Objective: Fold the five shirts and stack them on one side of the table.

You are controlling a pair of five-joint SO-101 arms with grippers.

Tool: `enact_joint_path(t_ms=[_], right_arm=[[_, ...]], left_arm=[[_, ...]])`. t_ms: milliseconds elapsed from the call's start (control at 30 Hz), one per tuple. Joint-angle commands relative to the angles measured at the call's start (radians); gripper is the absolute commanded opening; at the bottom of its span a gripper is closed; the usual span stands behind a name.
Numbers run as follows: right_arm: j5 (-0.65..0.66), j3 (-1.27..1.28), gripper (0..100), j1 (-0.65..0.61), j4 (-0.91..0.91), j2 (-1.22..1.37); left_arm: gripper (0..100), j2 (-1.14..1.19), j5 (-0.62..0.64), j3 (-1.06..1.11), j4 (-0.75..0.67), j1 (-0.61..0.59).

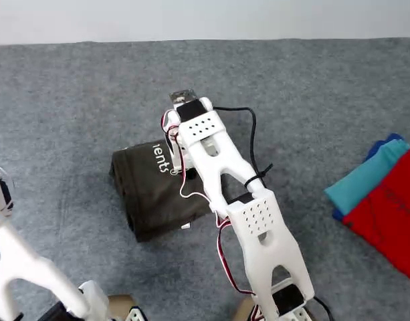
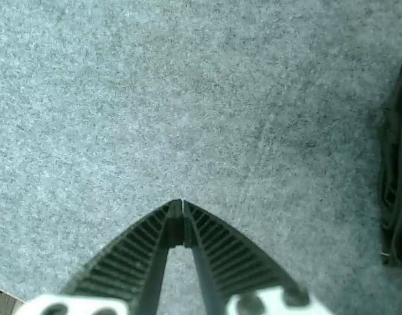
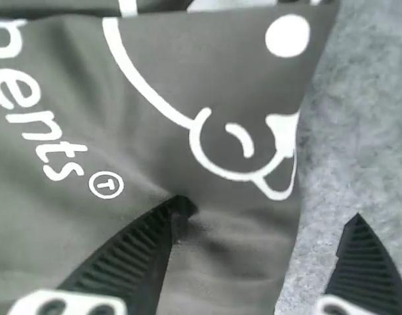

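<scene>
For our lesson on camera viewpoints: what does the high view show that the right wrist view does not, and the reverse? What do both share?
The high view adds a red shirt, a teal shirt and a blue shirt piled to one side, and the right arm. The right wrist view adds a white line drawing on the dark shirt and the open right end effector straddling its edge. Both share the shirt's white lettering and the grey felt.

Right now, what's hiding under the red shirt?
A teal shirt pokes out beneath the red shirt, with a blue shirt under that. Anything else below is covered.
</scene>
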Motion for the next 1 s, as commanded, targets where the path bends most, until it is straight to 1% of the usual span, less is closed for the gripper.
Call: enact_joint_path(t_ms=[0, 167, 367, 567, 600, 700, 800, 967], right_arm=[[-0.006, -0.006, 33.8, -0.010, -0.001, 0.004], [0.008, -0.006, 15.5, -0.024, -0.001, 0.044], [0.123, -0.006, 1.1, -0.030, 0.001, 0.062], [0.175, -0.034, 0.9, 0.038, 0.071, -0.007], [0.212, -0.034, 0.9, 0.059, 0.074, -0.027], [0.384, -0.029, 1.0, 0.136, 0.074, -0.079], [0.528, -0.034, 1.1, 0.217, 0.064, -0.099], [0.891, -0.034, 1.1, 0.317, -0.012, -0.101]], left_arm=[[1, -0.028, -0.005, -0.005, 0.005, 0.006], [1, -0.028, -0.003, -0.005, 0.005, 0.006], [1, -0.028, -0.003, -0.005, 0.005, 0.005], [1, -0.028, -0.003, -0.005, 0.005, 0.005], [1, -0.028, -0.003, -0.005, 0.005, 0.005], [1, -0.028, -0.006, -0.005, 0.005, 0.005], [1, -0.029, -0.006, -0.007, 0.012, 0.005], [1, -0.029, -0.008, -0.008, 0.026, 0.006]])
